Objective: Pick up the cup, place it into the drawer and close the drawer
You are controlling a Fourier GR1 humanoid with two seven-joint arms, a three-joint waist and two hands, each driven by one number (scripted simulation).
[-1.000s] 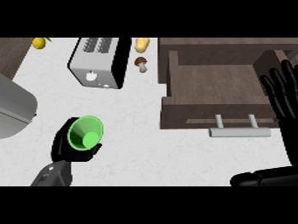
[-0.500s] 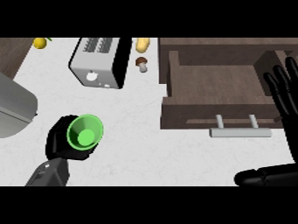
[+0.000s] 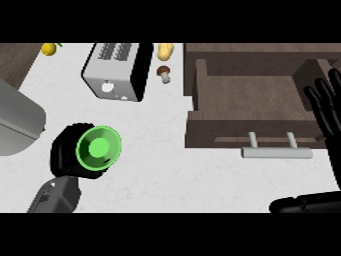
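A green cup (image 3: 99, 149) is held just above the white counter at lower left, seen from above. My left hand (image 3: 61, 153) is curled round its left side, its black fingers wrapping the rim. The brown drawer (image 3: 251, 94) stands pulled out at upper right, its inside bare, with a grey handle (image 3: 275, 151) on its front. My right hand (image 3: 340, 116) rests open at the right edge, fingers up, over the drawer's right side.
A white toaster (image 3: 117, 70) sits at the back, with a mushroom (image 3: 163, 74) and a yellow item (image 3: 165, 50) beside it. Another yellow item (image 3: 49, 48) lies at far back left. A large grey appliance (image 3: 3, 120) fills the left edge.
My left hand has wrapped further round the cup, and cup and hand have shifted slightly up. The right hand has barely moved.
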